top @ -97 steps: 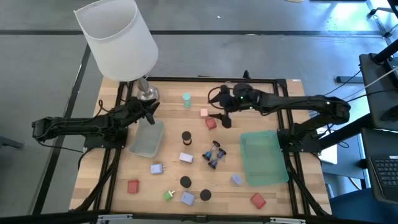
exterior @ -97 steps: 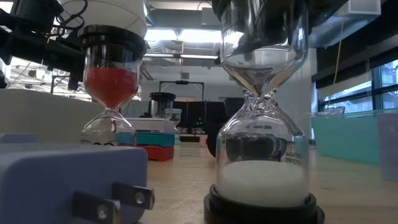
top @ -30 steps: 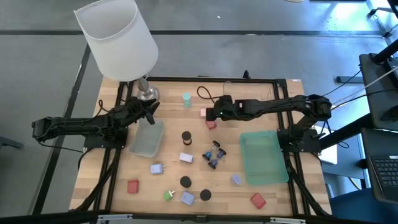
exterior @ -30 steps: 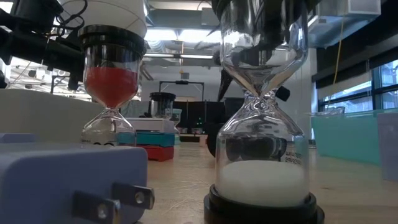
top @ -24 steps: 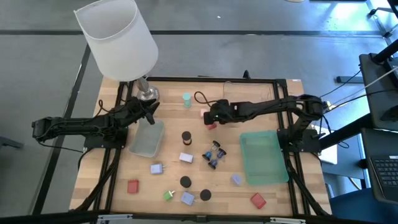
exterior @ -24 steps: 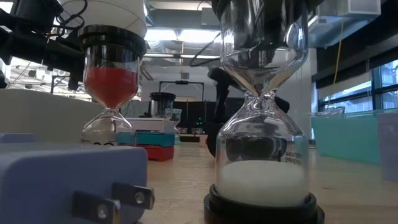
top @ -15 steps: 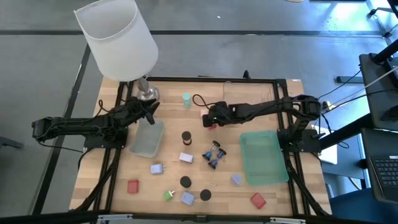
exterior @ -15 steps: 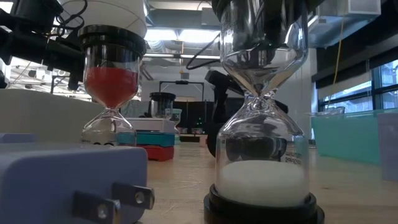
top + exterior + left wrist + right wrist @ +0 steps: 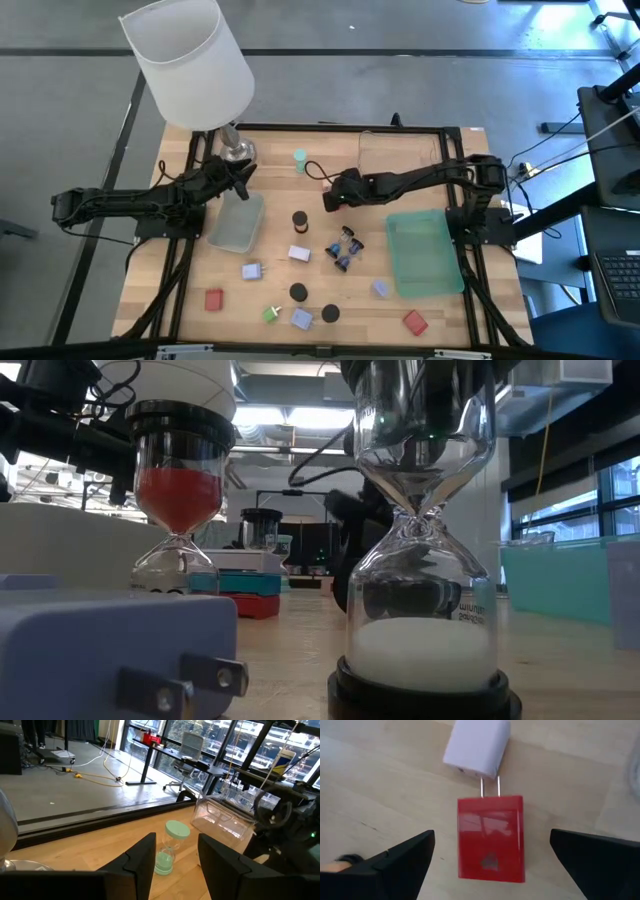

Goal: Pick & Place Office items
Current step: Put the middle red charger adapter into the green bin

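We see the right gripper (image 9: 330, 199) low over the counter (image 9: 270, 250), near its far middle, jaws spread wide and gripping nothing. In its wrist view a red block (image 9: 491, 838) lies flat between the two fingers (image 9: 400, 857), apart from both, with a pale plug adapter (image 9: 477, 746) just beyond it, the red one's prongs toward it – touching or not, we cannot tell.

The left gripper (image 9: 243, 171) waits at the far left, over the end of the clear tray (image 9: 237, 224) and beside the lamp (image 9: 188, 62), jaws part open and empty. Past its fingers (image 9: 142, 860) stands a small green hourglass (image 9: 167, 847), and farther off a clear box (image 9: 222, 817).

The other items are spread over the counter – a black cap (image 9: 299, 219) near the middle, two small hourglasses (image 9: 345, 250) side by side, lilac blocks (image 9: 299, 254), more black caps (image 9: 298, 292) toward the near edge, a red block (image 9: 214, 299) near left and another (image 9: 415, 321) near right. The green tray (image 9: 424, 252) sits at the right; we see nothing in it
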Robot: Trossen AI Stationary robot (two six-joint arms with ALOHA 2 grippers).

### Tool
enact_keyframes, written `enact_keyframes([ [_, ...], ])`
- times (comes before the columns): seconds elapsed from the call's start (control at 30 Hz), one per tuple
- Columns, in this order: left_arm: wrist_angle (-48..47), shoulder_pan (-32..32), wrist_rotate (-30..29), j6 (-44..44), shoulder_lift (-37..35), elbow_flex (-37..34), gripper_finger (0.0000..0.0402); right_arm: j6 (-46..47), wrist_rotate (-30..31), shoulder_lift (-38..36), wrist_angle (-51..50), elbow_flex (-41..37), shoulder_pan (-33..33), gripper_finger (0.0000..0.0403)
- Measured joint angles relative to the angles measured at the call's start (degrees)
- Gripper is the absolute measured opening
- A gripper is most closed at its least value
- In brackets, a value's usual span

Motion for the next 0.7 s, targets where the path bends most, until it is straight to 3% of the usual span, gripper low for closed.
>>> enact_keyframes([
  [0.33,0.0,0.0,0.0,0.0,0.0,0.0,0.0143,-3.1,2.1,3.1,1.4,0.2,0.7,0.0400],
  [0.7,0.0,0.0,0.0,0.0,0.0,0.0,0.0143,-6.4,10.6,3.7,2.2,0.0,4.8,0.0371],
])
